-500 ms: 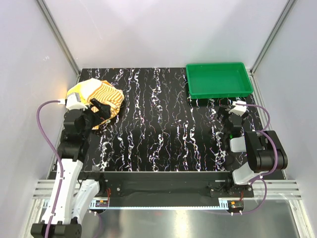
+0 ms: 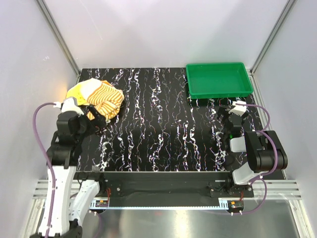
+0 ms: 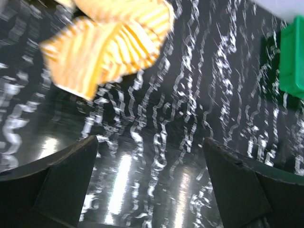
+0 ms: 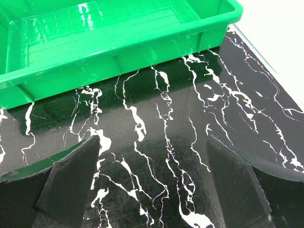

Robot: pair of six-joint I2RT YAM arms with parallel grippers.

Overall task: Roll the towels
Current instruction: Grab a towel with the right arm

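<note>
Noting left gripper [image 2: 98, 120] spread wide and empty, just short of the crumpled towels [image 2: 96, 96] at the table's [image 2: 158, 124] far-left corner, arm bent forward. We see right gripper [image 2: 224, 112] equally wide and empty, arm folded, near green tray [image 2: 218, 94].

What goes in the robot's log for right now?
left hand: open, empty, near towels | right hand: open, empty, near tray | towels: crumpled, unrolled
</note>
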